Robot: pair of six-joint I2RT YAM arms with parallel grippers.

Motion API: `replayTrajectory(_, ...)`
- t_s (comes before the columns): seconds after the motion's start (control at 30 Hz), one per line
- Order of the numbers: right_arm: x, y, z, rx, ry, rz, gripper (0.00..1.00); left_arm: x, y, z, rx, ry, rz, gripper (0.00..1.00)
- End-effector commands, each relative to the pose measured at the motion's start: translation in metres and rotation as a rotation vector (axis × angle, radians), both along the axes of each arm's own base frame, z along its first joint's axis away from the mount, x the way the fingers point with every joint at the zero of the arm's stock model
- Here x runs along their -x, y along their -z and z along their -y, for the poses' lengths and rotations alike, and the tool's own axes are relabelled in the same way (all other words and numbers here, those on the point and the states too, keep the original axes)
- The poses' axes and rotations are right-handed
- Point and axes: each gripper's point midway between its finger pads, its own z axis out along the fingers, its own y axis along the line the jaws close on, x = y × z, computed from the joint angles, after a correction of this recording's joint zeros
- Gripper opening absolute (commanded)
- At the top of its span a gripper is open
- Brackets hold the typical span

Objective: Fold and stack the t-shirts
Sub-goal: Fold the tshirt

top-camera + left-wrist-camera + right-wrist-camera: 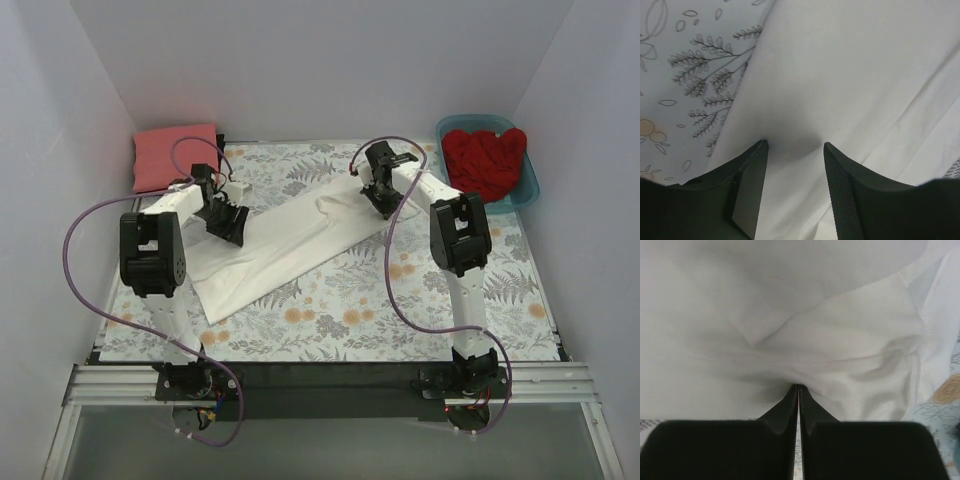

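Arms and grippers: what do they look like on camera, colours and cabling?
The left arm and right arm have white links with boxy black joint housings. A purple cable loops along each. The left gripper and right gripper have matte black wedge-shaped fingers; one inner pad looks finely textured.

Both arms look like the same build from here: white link shells with black joint housings. The left arm and right arm each carry a chunky black motor block mid-arm with a rectangular cut-out in its face. A purple cable runs along each one, the left cable in a wide loop and the right cable in a long S-curve. The left base and right base are black, and I see small red, blue and yellow wires under the left base. The left fingers are matte black, with a fine mesh texture on one inner face. The right fingers are also matte black, with blocky bodies that taper to thin wedge tips.
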Motion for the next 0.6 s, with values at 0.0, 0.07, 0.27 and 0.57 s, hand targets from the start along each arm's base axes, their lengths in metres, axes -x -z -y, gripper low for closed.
replayTrajectory(0.0, -0.053, 0.012, 0.019, 0.061, 0.036, 0.118, 0.06, 0.026, -0.006, 0.007, -0.02, 0.039, -0.016, 0.47)
replayTrajectory(0.07, -0.082, 0.006, 0.016, 0.056, 0.039, 0.207, 0.06, 0.05, -0.002, 0.02, 0.003, 0.056, -0.064, 0.47)
replayTrajectory(0.27, -0.169, -0.028, -0.004, 0.026, 0.028, 0.478, 0.08, 0.113, -0.006, 0.08, 0.057, 0.141, -0.16, 0.46)
replayTrajectory(0.57, -0.196, -0.076, -0.02, 0.006, -0.029, 0.705, 0.13, 0.116, -0.044, 0.122, 0.182, 0.128, -0.192, 0.46)
